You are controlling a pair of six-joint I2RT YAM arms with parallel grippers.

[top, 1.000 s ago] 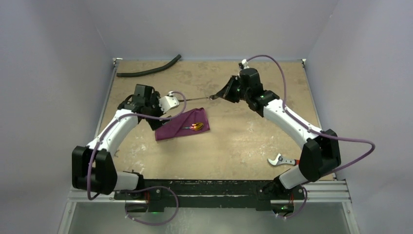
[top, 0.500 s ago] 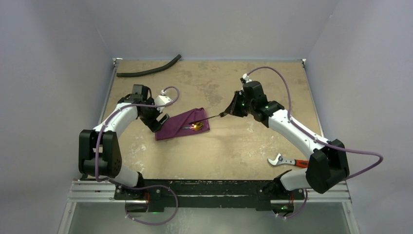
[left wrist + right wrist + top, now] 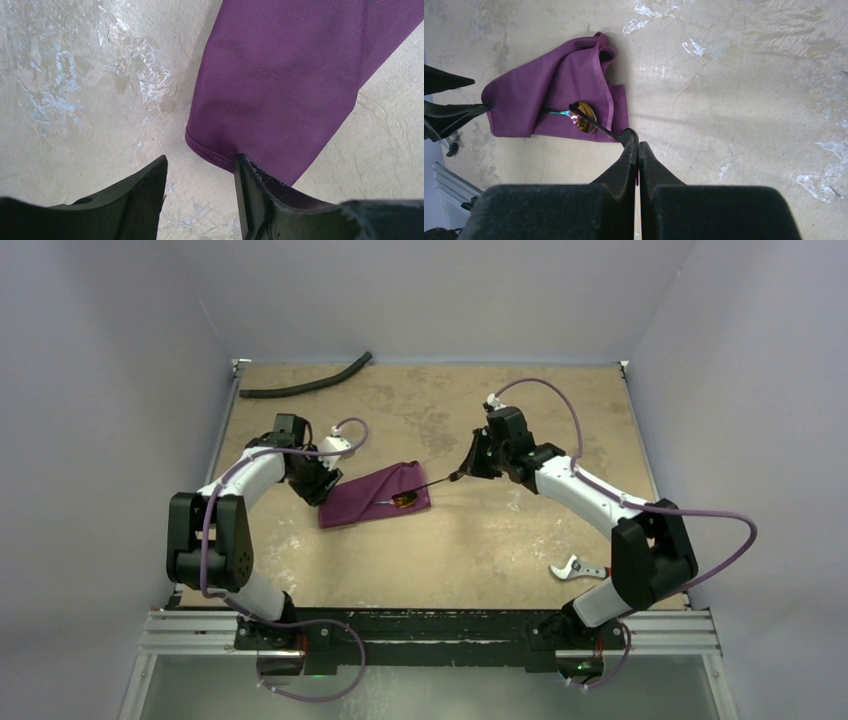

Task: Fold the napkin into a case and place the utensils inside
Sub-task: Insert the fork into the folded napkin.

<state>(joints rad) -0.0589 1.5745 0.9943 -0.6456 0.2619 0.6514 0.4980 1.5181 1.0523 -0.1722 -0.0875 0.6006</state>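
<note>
Tabletop: utensil in right claw nearer case now

Left of the case: your left gripper stands at the cloth's edge, fingers spread, closing off that side.
Right of the case: the thin utensil pinched in your right gripper bridges the gap to the cloth.
Near side: bare table leaves you wide passage.
Far left: the black hose lies along the back edge.
Near right: the red-handled tool lies well apart from the cloth.
</note>
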